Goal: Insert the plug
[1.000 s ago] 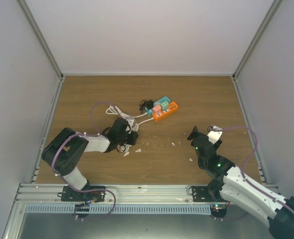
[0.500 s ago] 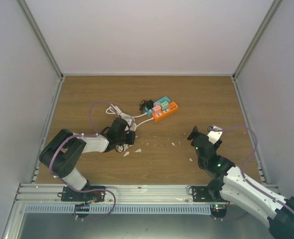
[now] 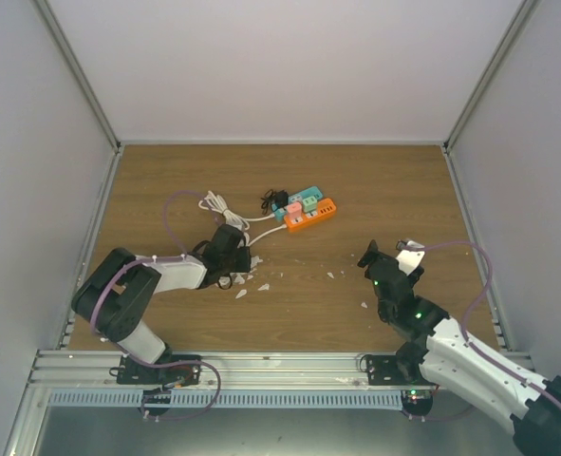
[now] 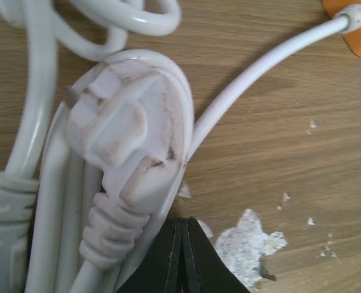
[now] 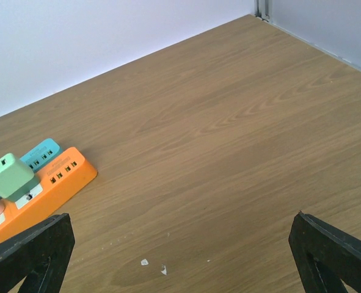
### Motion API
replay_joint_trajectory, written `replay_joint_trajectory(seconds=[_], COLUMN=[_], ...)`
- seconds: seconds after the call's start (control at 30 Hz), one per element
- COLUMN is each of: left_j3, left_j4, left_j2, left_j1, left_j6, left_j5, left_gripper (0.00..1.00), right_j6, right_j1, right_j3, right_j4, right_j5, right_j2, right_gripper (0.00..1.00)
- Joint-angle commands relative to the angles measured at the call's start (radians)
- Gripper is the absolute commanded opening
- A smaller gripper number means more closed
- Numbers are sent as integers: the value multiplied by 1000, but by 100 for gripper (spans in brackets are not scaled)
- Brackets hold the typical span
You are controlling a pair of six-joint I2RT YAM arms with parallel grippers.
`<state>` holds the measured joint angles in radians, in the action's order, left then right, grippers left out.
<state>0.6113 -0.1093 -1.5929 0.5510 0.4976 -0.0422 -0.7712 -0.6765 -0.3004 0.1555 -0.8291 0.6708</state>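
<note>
Wood-grain table [image 3: 384, 180] (white chips [image 4: 248, 237] beside the plug [image 4: 131, 134]) inside pale walls [image 3: 280, 66].

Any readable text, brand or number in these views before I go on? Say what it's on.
Orange plastic power strip: tiny dark marks on its top face, too small to read.
White moulded plug: ridges and scuffs only, no lettering.
No other text is visible.

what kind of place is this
Probably a robot test cell in a lab, not a home: a wooden table boxed in by plain white walls, a left arm and right arm bolted to a metal rail, and only two power strips, plug adapters and cords laid out.
</note>
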Motion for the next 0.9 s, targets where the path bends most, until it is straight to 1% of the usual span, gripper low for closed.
replay_joint_trajectory(seconds=[0.0,0.3,0.37,0.43,0.5,0.53,0.57,0.6,0.67,0.77,0.8,0.87], left_j3=[-36,-7,17,29,26,23,20,21,32,54,59,62], left_j4=[137,142,144,127,88,67,51,40,27,-2,-16,-64], left_j2=[8,-8,-22,-23,-8,8,25,45,85,140,156,191], left_j1=[-25,-25,-25,-25,-24,-23,-22,-22,-22,-20,-21,-20], left_j6=[46,17,-4,-28,-49,-60,-70,-80,-103,-143,-158,-197], left_j5=[-143,-166,-166,-145,-106,-89,-81,-79,-94,-97,-92,-67], left_gripper=[0,0,4,13,26,35,48,58,75,96,99,99], right_j6=[-7,-6,-6,-3,-2,-3,-3,-3,1,17,24,48], right_j1=[5,5,5,5,5,6,5,5,5,5,5,5], right_j3=[-20,-19,-20,-20,-20,-20,-22,-20,-23,-25,-25,-25], right_j4=[-27,-31,-32,-33,-30,-30,-29,-29,-31,-35,-40,-56], right_j5=[-20,-13,-12,-12,-17,-19,-19,-19,-16,1,7,25], right_j2=[-11,-10,-10,-8,-8,-8,-8,-8,-8,-10,-9,-9], right_gripper=[100,100,100,100,100,100,100,100,100,100,100,100])
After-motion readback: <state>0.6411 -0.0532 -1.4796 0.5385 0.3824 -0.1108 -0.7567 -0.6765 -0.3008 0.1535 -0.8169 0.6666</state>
